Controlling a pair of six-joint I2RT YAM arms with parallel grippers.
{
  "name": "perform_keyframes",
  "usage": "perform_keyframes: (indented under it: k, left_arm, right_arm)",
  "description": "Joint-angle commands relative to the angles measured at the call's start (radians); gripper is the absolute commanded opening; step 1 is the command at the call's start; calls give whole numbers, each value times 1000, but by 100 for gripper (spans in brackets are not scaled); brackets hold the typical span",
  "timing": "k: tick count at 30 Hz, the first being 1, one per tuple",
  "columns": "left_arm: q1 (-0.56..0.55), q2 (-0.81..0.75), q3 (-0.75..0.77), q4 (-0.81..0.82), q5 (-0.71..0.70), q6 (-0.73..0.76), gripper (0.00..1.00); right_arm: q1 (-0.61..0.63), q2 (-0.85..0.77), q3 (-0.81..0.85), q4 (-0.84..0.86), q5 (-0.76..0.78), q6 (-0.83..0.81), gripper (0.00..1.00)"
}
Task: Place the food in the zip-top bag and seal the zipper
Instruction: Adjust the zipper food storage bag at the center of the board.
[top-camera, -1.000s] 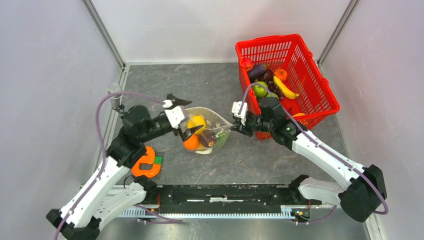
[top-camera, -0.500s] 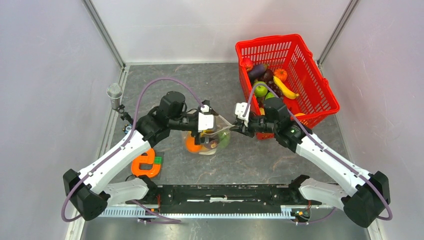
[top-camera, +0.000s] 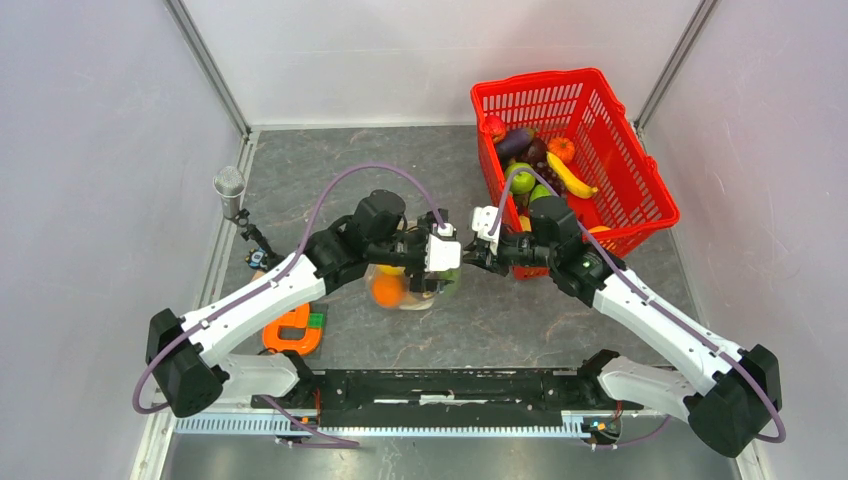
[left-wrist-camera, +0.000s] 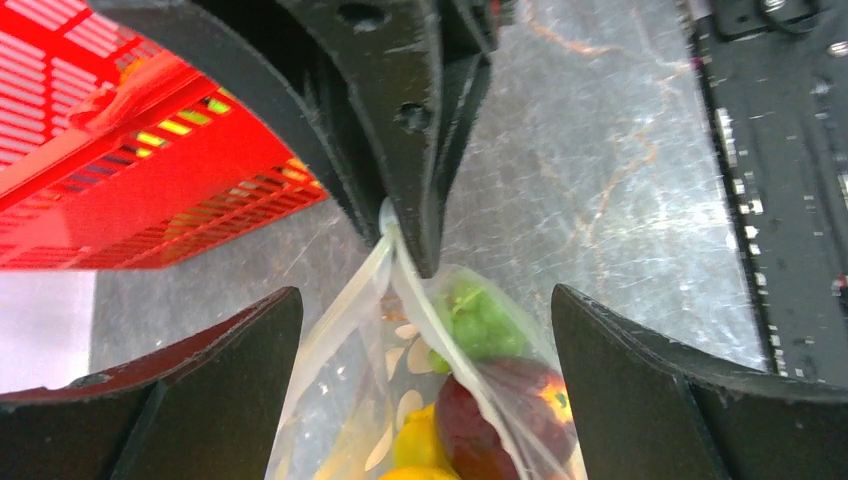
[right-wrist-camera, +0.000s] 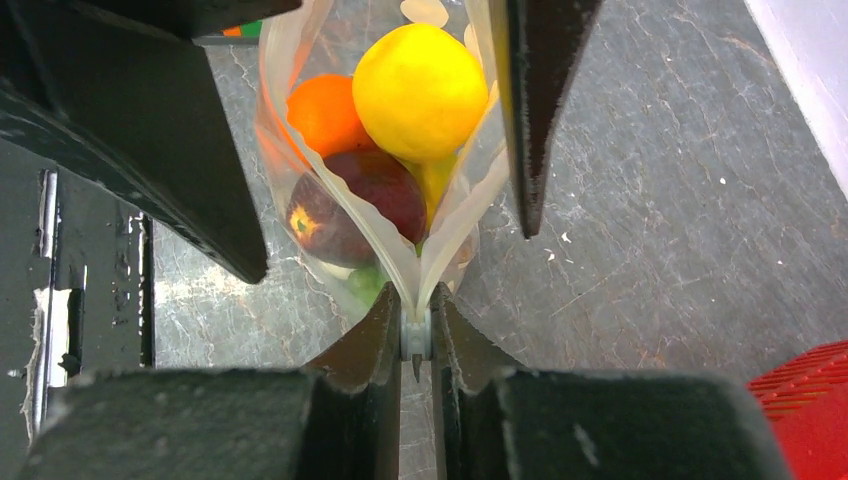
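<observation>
The dotted clear zip-top bag lies mid-table holding food: a yellow fruit, an orange one, a dark red one and green grapes. My right gripper is shut on the bag's right end, pinching the zipper strip where its two lips meet; it also shows in the top view. My left gripper is open, its fingers straddling the bag's mouth just short of the right gripper, touching neither lip. In the top view the left gripper sits over the bag's right half.
The red mesh basket with more toy food stands at the back right, close behind the right gripper, and shows in the left wrist view. A flat orange e-shaped toy lies front left. A grey knob stands at the left wall.
My left gripper has swept right along the bag's mouth, from its left end to just beside the right gripper. The mouth has narrowed. The right gripper has held its pinch.
</observation>
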Motion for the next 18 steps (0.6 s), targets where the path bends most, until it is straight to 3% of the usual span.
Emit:
perform_keyframes:
  k: [1, 7, 18]
  left_arm:
    - [-14, 7, 4, 91, -172, 20, 99]
    - [-15, -5, -6, 138, -197, -18, 82]
    - [-15, -7, 2, 27, -164, -16, 49]
  right_arm:
    - [-4, -24, -3, 62, -30, 14, 9]
    - [-3, -24, -8, 57, -28, 14, 10]
    - [-2, -32, -4, 36, -24, 9, 11]
